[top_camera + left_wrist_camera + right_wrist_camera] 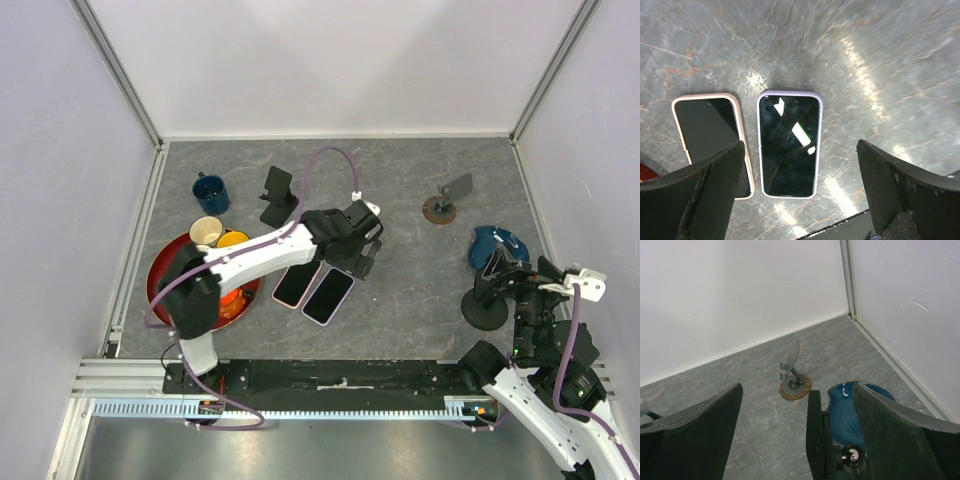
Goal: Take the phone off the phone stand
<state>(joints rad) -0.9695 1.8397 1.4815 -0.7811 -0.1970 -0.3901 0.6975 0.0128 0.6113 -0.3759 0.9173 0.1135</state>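
Two phones lie flat and face up, side by side on the grey table: one in a lavender case and one in a pink case. My left gripper hovers above the lavender phone, open, and touches neither phone. A black phone stand behind them holds nothing. At the right side my right gripper is open, with a second black stand upright between its fingers and untouched.
A grey stand on a round wooden base stands empty at the back right. A blue dish sits by the right gripper. A blue mug, a red plate and cups are at the left.
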